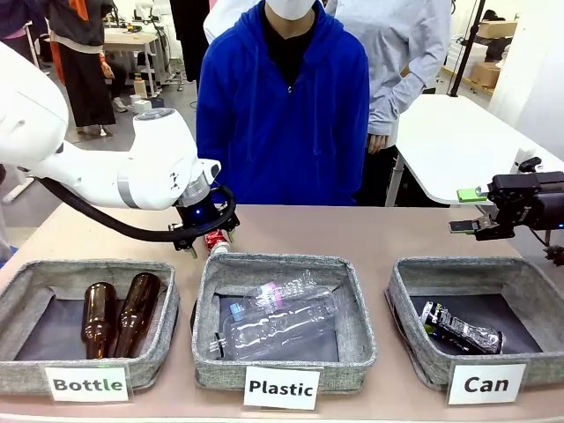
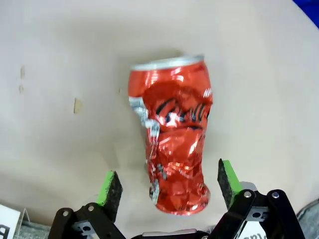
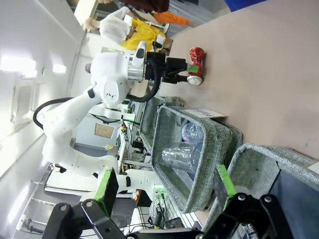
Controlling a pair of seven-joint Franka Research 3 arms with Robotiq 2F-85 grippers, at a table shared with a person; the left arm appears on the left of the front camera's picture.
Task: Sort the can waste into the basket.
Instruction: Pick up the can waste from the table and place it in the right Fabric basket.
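The basket marked "Can" (image 1: 458, 264) sits at the lower right of the front view, and one crushed dark can (image 1: 463, 330) already lies on its dark lining. The piece to be sorted now is a crushed red can (image 2: 174, 134). It lies on the bare table just behind the middle basket, a little left of centre in the front view.

The left gripper (image 2: 168, 183) hangs over the red can with its jaws wide open. One green pad stands on either side of the can's lower end, and neither touches it. The step in hand looks like the pick-up. The next move would call for closing on the dented body, lifting, and carrying it across to the right.

The right gripper (image 1: 467, 210) hovers open and empty above the far right of the table, close to the target basket, so the carrying arm may need to keep clear of it.

The middle basket marked "Plastic" (image 1: 282, 263) holds clear bottles (image 1: 282, 322) and lies along that route. The left basket marked "Bottle" (image 1: 88, 267) holds two brown bottles (image 1: 119, 313). A person in a blue hoodie (image 1: 282, 115) stands at the far edge.
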